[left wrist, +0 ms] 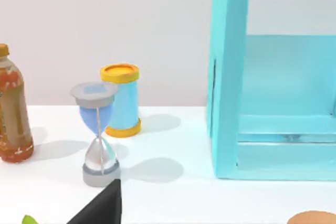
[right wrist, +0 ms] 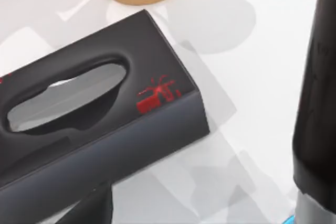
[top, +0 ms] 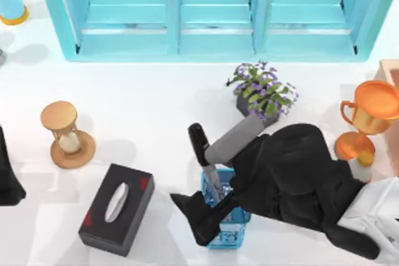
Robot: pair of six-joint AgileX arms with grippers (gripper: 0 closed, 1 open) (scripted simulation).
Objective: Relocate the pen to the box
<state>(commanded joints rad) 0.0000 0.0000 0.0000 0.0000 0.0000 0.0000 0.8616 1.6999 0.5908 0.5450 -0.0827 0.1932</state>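
The pen (top: 199, 144) stands tilted in the box, a small blue basket (top: 229, 236), at the front middle of the table. Its black cap sticks up and leans toward the back left, and its grey barrel runs down into the basket. The right wrist view shows the pen (right wrist: 315, 103) close beside the camera. My right gripper (top: 190, 213) hangs over the basket's left side and is open. One of its fingers (right wrist: 92, 208) is well apart from the pen, with bare table between them. My left arm (top: 7, 175) is parked at the table's left edge, and one finger (left wrist: 102, 208) shows.
A black tissue box (top: 116, 209) lies just left of the basket. A wooden hourglass (top: 65, 135) stands farther left, with a potted plant (top: 265, 95) and an orange trophy (top: 368, 119) behind and to the right. A turquoise cabinet (top: 212, 10) spans the back.
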